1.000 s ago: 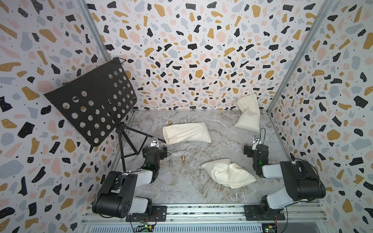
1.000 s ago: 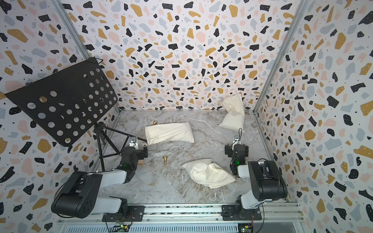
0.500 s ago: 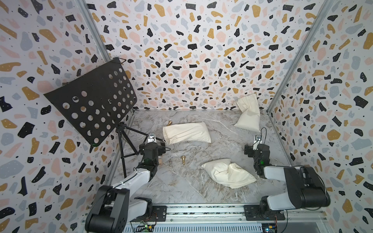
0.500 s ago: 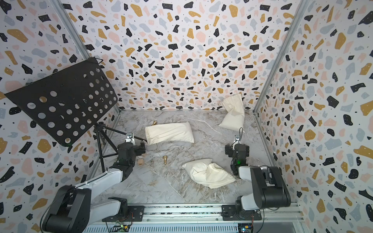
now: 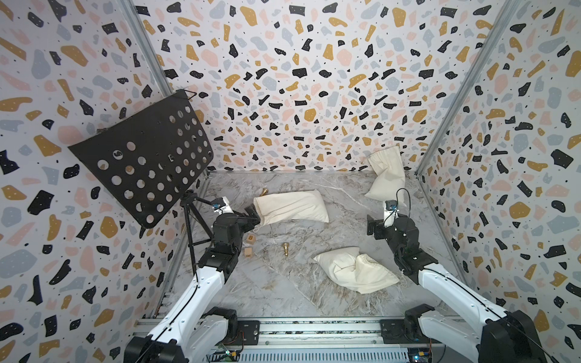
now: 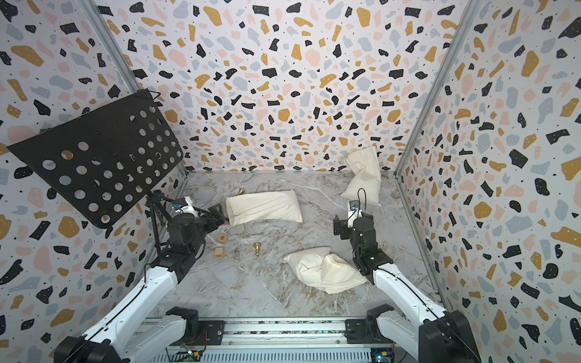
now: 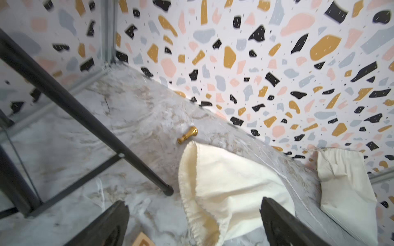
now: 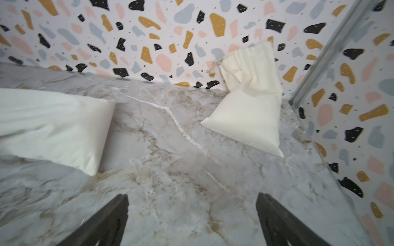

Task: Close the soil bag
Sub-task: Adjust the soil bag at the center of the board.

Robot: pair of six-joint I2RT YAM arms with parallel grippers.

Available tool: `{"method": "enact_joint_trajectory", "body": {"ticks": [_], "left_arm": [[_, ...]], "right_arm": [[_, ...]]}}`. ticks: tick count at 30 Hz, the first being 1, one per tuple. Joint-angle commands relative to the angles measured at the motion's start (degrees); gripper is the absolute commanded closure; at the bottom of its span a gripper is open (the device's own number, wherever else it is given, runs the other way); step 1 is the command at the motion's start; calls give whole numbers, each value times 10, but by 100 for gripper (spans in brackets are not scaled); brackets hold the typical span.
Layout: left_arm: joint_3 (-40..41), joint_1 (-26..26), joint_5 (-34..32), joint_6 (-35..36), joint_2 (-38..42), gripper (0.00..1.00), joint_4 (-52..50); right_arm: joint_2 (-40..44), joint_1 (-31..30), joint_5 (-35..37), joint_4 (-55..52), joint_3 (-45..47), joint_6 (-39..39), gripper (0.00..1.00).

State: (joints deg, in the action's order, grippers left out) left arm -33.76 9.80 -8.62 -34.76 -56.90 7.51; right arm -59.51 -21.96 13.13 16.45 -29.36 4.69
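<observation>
The soil bag [image 5: 290, 209] [image 6: 264, 207] is a cream cloth sack lying on its side at the back middle of the marble floor, mouth facing left. In the left wrist view its gathered mouth [image 7: 191, 191] gapes open. My left gripper [image 5: 251, 217] [image 6: 217, 213] [image 7: 194, 215] is open just in front of that mouth, one finger [image 7: 277, 223] over the cloth, holding nothing. My right gripper [image 5: 374, 224] [image 6: 339, 226] [image 8: 191, 213] is open over bare floor, well right of the bag's closed end [image 8: 53, 127].
Another cream bag [image 5: 355, 270] lies crumpled at the front right, and one more [image 5: 386, 176] [image 8: 249, 110] leans in the back right corner. A black music stand [image 5: 141, 166] has a leg [image 7: 85, 119] beside my left gripper. Two wooden blocks [image 5: 250, 239] and gold pawns [image 5: 285, 248] [image 7: 187, 135] lie nearby.
Both arms have unfolded and risen. My left gripper has tilted, staying beside the soil bag's mouth. My right gripper has shifted a little to the left. Both stayed open.
</observation>
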Motion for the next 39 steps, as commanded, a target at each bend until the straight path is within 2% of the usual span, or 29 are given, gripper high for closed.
{"method": "enact_joint_trajectory", "body": {"ticks": [1, 5, 7, 9, 10, 14, 16, 19, 21, 23, 25, 29, 33, 39], "left_arm": [[-30, 2, 61, -30, -63, 0, -16], [-76, 1, 75, -8, -151, 0, -45], [-79, 0, 94, -11, -182, 0, -25], [-80, 0, 151, -25, -213, 0, 15], [-85, 0, 185, -28, -229, 4, 29], [-98, 5, 287, -55, -274, 37, 93], [-85, 17, 304, -79, -273, 57, 135], [-99, 49, 313, -83, -262, 88, 131], [-107, 80, 310, -81, -256, 95, 129], [-110, 106, 299, -88, -254, 95, 131], [-112, 135, 294, -103, -256, 87, 149], [-125, 183, 289, -116, -268, 82, 164], [-151, 235, 288, -113, -297, 66, 168], [-150, 241, 289, -97, -274, 51, 149]], "right_arm": [[-22, -34, -21, -33, -36, 2, 0], [-54, -64, -30, -37, -59, -6, 0], [-66, -75, -39, -32, -65, -7, 0], [-76, -88, -39, -31, -70, -14, 0], [-80, -92, -38, -30, -72, -17, 0], [-94, -106, -40, -37, -85, -26, 0], [-96, -111, -45, -36, -85, -30, 0], [-98, -116, -73, -31, -88, -37, 0], [-100, -121, -95, -27, -88, -37, 0], [-103, -128, -117, -18, -86, -37, 0], [-109, -136, -129, -6, -83, -40, 0], [-126, -148, -156, 10, -80, -53, 0], [-141, -157, -186, 54, -64, -45, 0], [-170, -161, -203, 92, -57, -43, 0]]}}
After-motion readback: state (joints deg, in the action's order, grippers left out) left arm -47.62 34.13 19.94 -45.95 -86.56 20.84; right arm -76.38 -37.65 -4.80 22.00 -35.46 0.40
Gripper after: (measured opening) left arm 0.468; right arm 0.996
